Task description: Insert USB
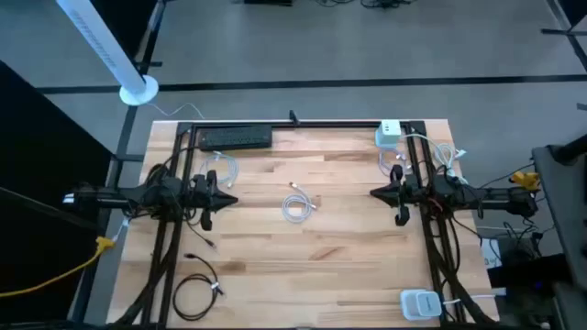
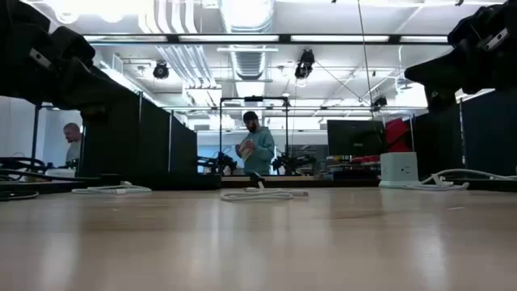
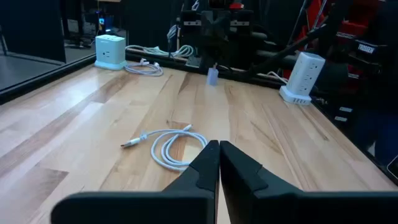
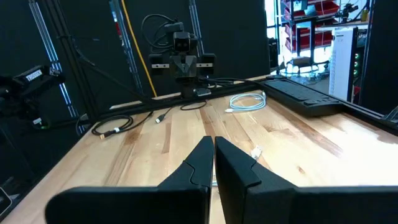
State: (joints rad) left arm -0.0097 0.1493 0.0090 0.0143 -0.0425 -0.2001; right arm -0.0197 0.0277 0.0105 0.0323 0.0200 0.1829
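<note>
A white USB cable [image 1: 295, 203] lies coiled flat on the wooden table's middle, between my two arms; its plug end [image 3: 129, 144] rests on the wood. It also shows in the low view [image 2: 262, 193]. My left gripper [image 1: 234, 198] hangs shut above the table, left of the cable, fingertips [image 3: 219, 149] pointing toward it. My right gripper [image 1: 374, 193] hangs shut on the cable's right, facing it [image 4: 213, 144]. A white charger cube [image 1: 389, 134] stands at the far right edge, and a white charger tower [image 1: 420, 303] at the near right.
A black keyboard [image 1: 236, 137] lies along the far edge on the left. Another white cable [image 1: 225, 170] lies beside the left arm, a black cable [image 1: 197, 289] coils at the near left, and white cords [image 1: 445, 158] trail by the right arm. A person [image 2: 257, 149] stands beyond the table.
</note>
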